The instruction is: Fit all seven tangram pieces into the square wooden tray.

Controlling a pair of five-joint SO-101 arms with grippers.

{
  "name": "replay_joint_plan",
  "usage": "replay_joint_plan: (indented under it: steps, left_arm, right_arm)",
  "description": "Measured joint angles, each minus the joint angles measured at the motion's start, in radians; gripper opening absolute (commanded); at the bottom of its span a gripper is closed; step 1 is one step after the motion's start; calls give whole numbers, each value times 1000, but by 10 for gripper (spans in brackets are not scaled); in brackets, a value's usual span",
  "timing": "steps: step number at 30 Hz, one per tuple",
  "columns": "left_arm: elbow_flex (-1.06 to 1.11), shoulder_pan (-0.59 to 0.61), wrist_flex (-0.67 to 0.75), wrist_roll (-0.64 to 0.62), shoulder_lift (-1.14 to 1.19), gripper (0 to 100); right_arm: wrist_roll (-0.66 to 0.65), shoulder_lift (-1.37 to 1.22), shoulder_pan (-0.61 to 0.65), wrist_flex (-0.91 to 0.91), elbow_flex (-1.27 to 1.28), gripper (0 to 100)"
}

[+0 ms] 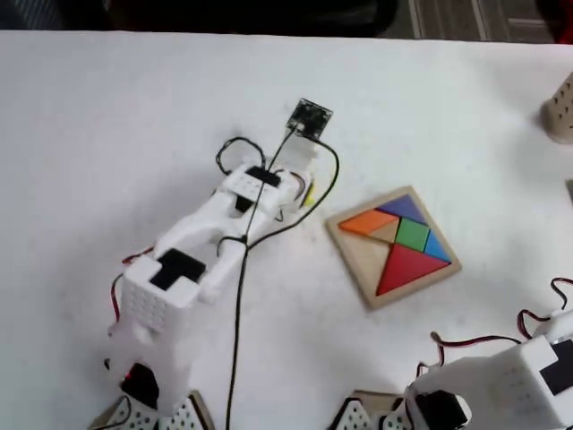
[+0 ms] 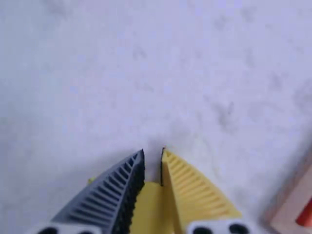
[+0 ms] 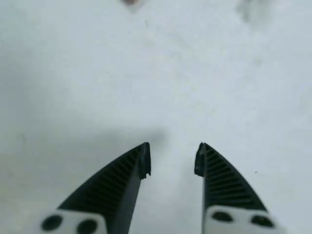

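The square wooden tray (image 1: 356, 257) lies right of the table's centre, holding orange, purple, green, blue and red pieces, with bare wood along its near-left side. My left gripper (image 1: 305, 191) is just left of the tray, shut on a yellow tangram piece (image 1: 310, 193). In the left wrist view that yellow piece (image 2: 150, 207) sits between the closed fingers of the left gripper (image 2: 152, 154), and the tray's corner (image 2: 291, 210) shows at the edge. My right gripper (image 3: 172, 158) stands open over bare white table; its arm (image 1: 506, 385) is at the near right.
A small black board (image 1: 310, 115) with black cables lies just beyond the left gripper. A beige perforated object (image 1: 560, 111) stands at the far right edge. Wooden arm bases (image 1: 358, 414) sit along the near edge.
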State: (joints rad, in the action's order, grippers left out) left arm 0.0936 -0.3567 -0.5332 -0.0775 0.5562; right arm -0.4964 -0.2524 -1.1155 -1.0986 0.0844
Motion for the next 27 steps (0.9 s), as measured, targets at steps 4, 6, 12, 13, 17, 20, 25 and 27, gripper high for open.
replay_joint_plan:
  steps: [4, 6, 12, 13, 17, 20, 25, 27]
  left_arm:
    - [55, -2, -117, 0, -86, 97]
    - [126, 0, -126, 0, -149, 98]
    - [399, 3, -123, 60, -428, 101]
    - [440, 3, -123, 109, -482, 101]
    - [559, 21, -123, 361, -686, 102]
    - [568, 51, -123, 446, -740, 111]
    - [540, 52, -123, 491, -681, 262]
    - [505, 55, -123, 528, -620, 328]
  right_arm:
    - [0, 0, 0, 0, 0, 159]
    - [0, 0, 0, 0, 0, 159]
    - [0, 0, 0, 0, 0, 159]
    - [0, 0, 0, 0, 0, 159]
    - [-49, 0, -18, 0, 60, 159]
    - [-121, 2, -26, 23, 118, 159]
    - [-124, 64, -25, 106, 235, 159]
    - [-124, 103, -25, 135, 281, 159]
